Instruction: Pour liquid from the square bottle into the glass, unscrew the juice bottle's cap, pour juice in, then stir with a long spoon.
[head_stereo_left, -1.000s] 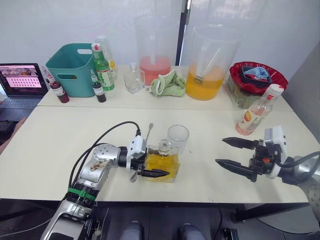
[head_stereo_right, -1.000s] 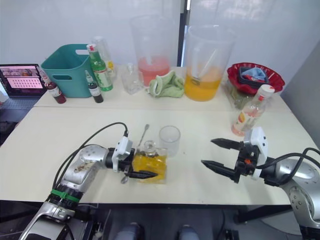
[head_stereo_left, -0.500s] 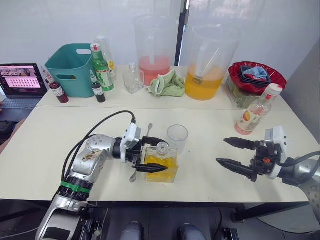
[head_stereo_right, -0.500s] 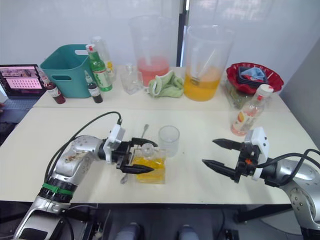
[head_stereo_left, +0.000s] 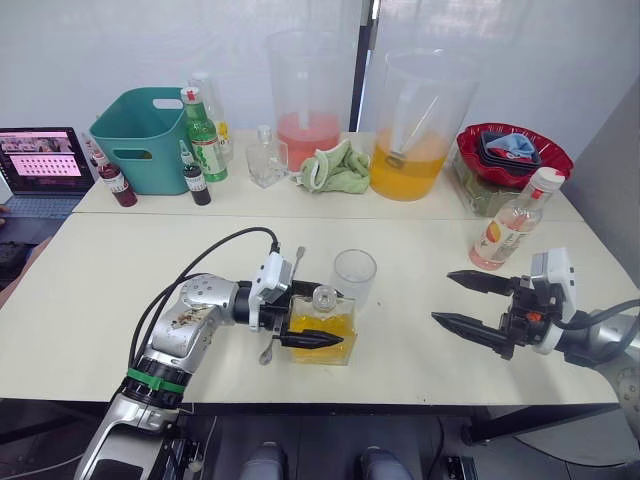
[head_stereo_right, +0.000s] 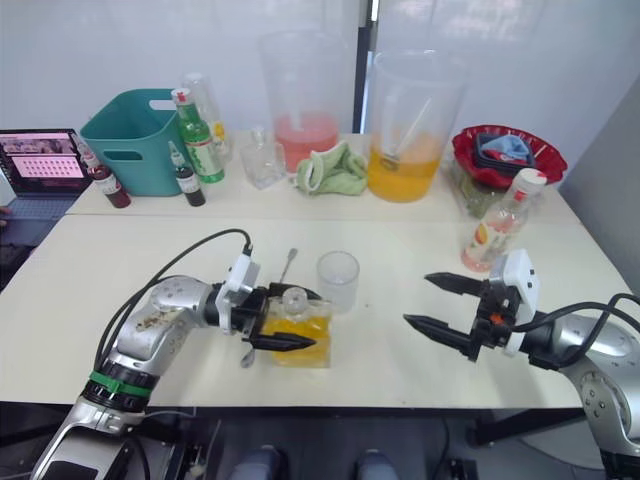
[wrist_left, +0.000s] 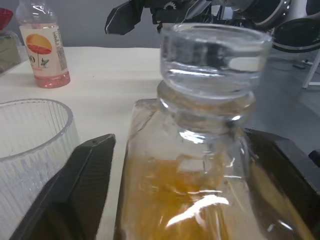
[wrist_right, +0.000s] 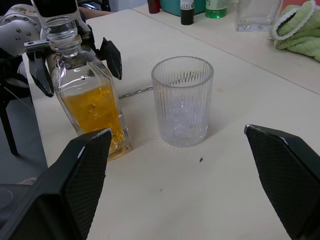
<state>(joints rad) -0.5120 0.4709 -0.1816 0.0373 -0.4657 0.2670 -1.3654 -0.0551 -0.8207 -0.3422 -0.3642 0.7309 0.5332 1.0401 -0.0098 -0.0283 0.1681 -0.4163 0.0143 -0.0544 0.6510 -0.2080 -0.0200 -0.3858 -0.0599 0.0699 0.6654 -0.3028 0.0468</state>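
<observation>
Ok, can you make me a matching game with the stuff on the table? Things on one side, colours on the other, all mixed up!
Things:
1. square bottle
2. juice bottle
3. basket
4. bowl

Colours:
A. teal
B. yellow-orange liquid inside
C. red
D. pale pink liquid inside

Right pairs: 1-B, 2-D, 3-A, 4-C

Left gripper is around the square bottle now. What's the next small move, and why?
Probably close the left gripper on the square bottle. Its fingers straddle the bottle with a gap visible on the left side in the wrist view, and the bottle sits upright on the table, stopper in, beside the glass.
</observation>
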